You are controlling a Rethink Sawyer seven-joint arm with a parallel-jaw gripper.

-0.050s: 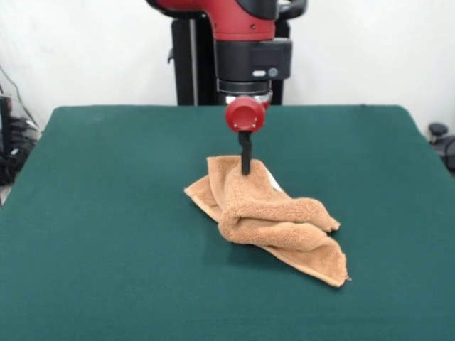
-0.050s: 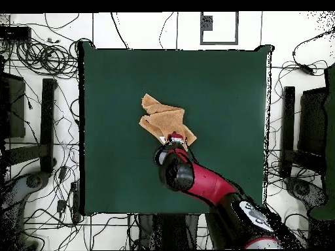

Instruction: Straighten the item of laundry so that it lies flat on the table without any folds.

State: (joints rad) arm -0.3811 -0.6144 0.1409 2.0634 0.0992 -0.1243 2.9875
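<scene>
One towel (image 1: pixel 274 217) — bunched, folded — lies behind the near jaw's tip.

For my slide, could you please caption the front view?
Sawyer gripper pressed onto the far end of a crumpled tan towel on the green table.

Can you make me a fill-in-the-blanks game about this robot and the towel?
1. The towel is lying on a table covered in dark ____ cloth.
2. The towel is not flat yet; it is ____.
3. The gripper comes down onto the towel's ____ edge, seen from the front.

Missing words: green; crumpled; far
</scene>
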